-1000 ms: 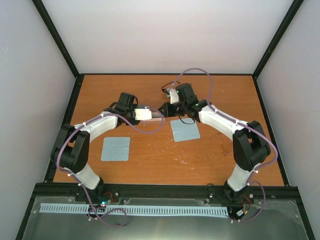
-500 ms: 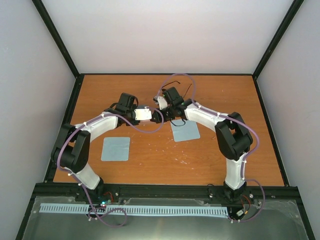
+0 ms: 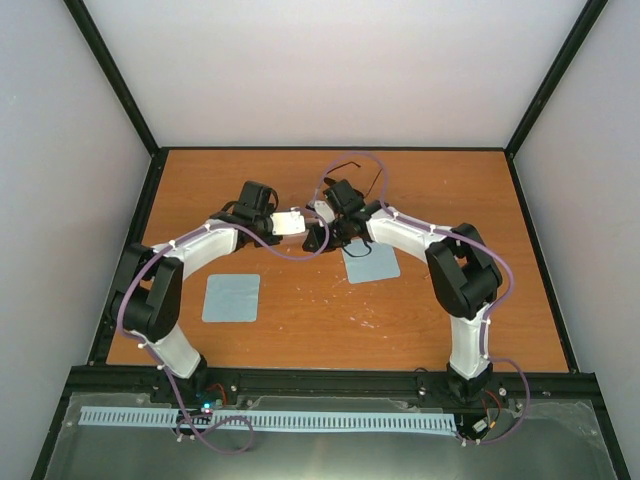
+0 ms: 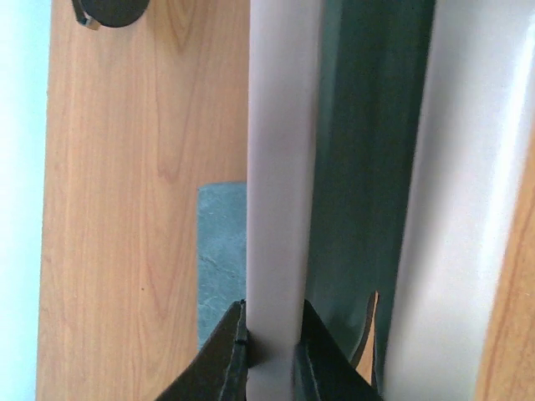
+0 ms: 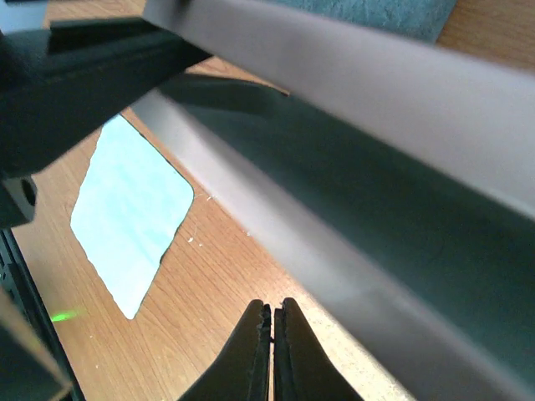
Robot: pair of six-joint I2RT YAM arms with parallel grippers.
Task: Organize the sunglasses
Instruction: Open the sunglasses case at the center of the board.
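At the far middle of the wood-grain table [image 3: 440, 320], the two arms are meeting over an open oblong case [image 4: 280, 167], whose smooth, pale pinkish-grey shell is showing a matt dark green lining. Two flat, light-blue square cloths are lying on the board, one [image 3: 231, 297] near the left arm, the other [image 3: 370, 262] partly beneath the right arm. Of the sunglasses [image 4: 113, 8], a dark rounded lens with a small metal fitting is showing, at the top edge of the left wrist view, over bare wood and apart from the case; the overhead view is showing their thin dark temples just beyond the right gripper. The left gripper [image 4: 272, 313] is clamping the case's pale wall between its black fingers. The right gripper [image 5: 272, 313] is hanging beside the case, over the wood, its fingertips pressed together and gripping nothing.
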